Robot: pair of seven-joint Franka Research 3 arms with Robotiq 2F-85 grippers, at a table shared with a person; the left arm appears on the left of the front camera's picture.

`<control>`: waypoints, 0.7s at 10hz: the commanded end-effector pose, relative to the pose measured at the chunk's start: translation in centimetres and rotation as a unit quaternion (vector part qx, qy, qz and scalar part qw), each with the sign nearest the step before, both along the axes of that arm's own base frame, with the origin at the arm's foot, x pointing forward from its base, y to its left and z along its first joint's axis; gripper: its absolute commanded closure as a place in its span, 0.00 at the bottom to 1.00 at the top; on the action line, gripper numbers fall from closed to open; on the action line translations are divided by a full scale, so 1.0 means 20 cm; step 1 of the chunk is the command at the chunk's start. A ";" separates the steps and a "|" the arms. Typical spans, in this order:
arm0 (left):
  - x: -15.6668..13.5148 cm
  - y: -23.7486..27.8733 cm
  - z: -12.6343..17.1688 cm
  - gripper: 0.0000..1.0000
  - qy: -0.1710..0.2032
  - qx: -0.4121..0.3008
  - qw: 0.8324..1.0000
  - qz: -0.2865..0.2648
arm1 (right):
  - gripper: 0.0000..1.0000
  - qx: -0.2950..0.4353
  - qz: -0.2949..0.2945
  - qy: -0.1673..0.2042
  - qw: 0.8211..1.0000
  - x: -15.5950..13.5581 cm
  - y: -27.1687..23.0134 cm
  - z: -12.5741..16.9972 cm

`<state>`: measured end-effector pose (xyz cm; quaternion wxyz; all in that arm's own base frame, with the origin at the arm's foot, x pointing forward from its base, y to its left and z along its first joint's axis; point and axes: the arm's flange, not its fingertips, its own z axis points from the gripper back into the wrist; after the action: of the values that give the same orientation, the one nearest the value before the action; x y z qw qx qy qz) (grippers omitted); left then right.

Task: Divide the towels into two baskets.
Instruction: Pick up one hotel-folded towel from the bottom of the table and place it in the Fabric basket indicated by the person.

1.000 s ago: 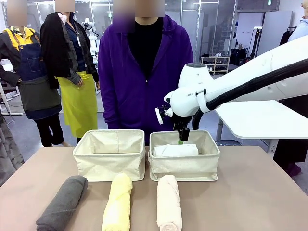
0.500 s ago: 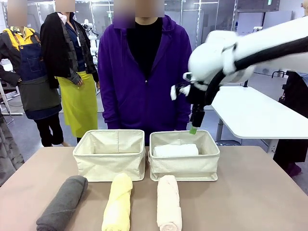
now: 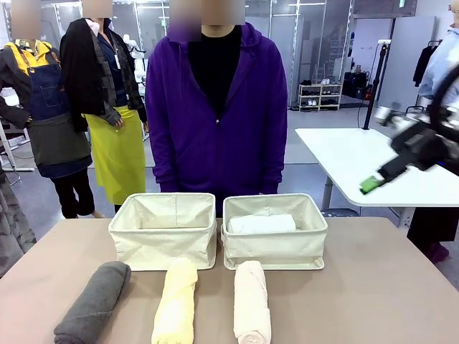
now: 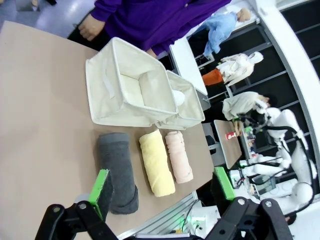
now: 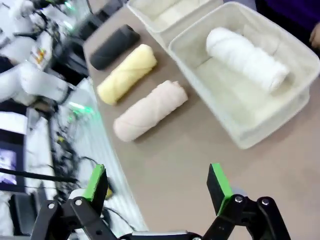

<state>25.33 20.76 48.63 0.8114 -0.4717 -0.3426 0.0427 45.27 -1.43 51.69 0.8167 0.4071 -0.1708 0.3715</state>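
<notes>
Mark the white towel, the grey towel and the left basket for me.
white towel (image 3: 262, 223), front view, middle of the roll
grey towel (image 3: 93, 302), front view, middle of the roll
left basket (image 3: 163, 247), front view, near fabric wall

The left gripper (image 4: 162, 187) and the right gripper (image 5: 156, 185) have black fingers (image 4: 75, 220) with green pads (image 4: 102, 192). The person (image 3: 215, 115) wears a purple zipped hoodie (image 3: 172, 136) over a black top (image 3: 215, 64).

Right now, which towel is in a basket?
The white towel, inside the right basket; the grey towel, yellow towel and peach towel lie on the table.
</notes>
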 end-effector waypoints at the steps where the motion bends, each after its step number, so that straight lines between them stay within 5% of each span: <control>1: -0.01 0.01 0.00 0.00 -0.013 -0.006 1.000 -0.005 | 0.00 0.031 -0.066 0.069 0.995 -0.25 -0.28 -0.06; 4: -0.01 0.01 0.00 0.00 -0.013 -0.006 1.000 -0.005 | 0.00 0.127 -0.188 0.149 0.963 -0.57 -0.94 -0.26; 7: -0.01 0.01 0.00 0.00 -0.013 -0.006 1.000 -0.005 | 0.00 0.181 -0.232 0.136 0.946 -0.68 -1.10 -0.38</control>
<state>25.37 20.71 48.65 0.8119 -0.4712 -0.3422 0.0423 30.38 -24.80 44.12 0.8171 0.5353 -0.2005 0.0747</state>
